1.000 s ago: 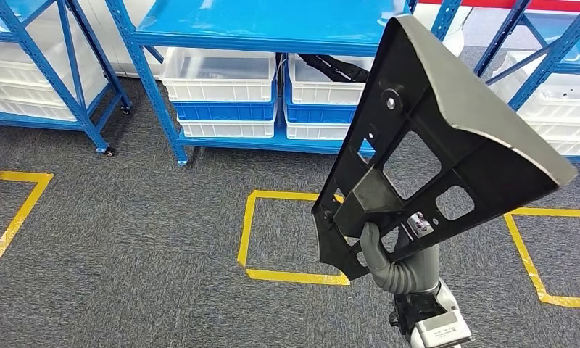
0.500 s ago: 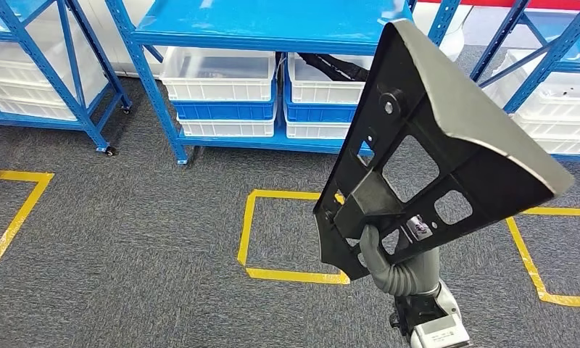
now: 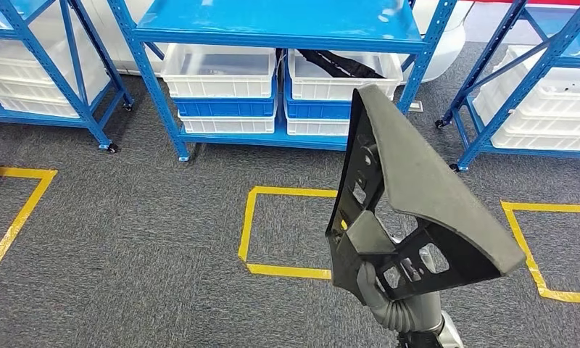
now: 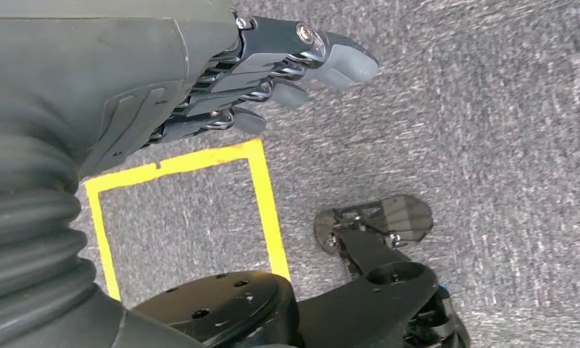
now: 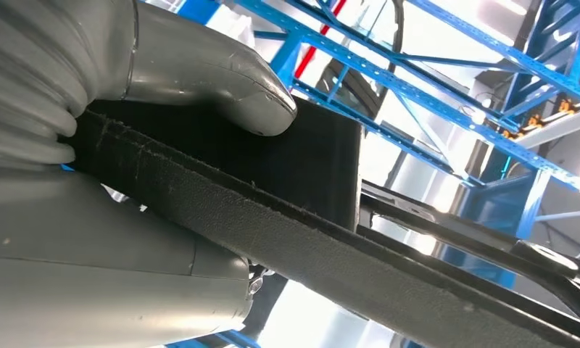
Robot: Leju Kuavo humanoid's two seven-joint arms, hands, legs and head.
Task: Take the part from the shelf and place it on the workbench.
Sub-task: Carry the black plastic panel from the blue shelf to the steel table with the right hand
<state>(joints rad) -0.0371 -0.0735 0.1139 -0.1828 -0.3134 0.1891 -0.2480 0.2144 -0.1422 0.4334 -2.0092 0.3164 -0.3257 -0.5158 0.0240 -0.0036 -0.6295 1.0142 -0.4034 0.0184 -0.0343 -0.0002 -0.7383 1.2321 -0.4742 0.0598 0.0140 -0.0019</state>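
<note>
The part point(image 3: 410, 181) is a large black triangular panel with cut-outs and a grey felt face. It stands tilted in front of me over the carpet. My right hand point(image 3: 378, 290) grips it at its lower corner. In the right wrist view the thumb point(image 5: 200, 72) presses on the part's black edge point(image 5: 309, 239), with the other fingers hidden under it. My left hand point(image 4: 258, 65) hangs above the carpet with its fingers stretched out and nothing in them. The blue shelf point(image 3: 272, 25) stands ahead, beyond the part.
White bins point(image 3: 218, 72) on blue trays fill the shelf's lower level; one holds a dark piece point(image 3: 341, 64). More blue racks stand at the left point(image 3: 40, 72) and right point(image 3: 541, 72). Yellow tape squares point(image 3: 247, 232) mark the grey carpet.
The whole picture has barely shifted, so the shelf looks just as far off. The part has turned in my right hand, showing more of its grey face, and sits lower in the picture.
</note>
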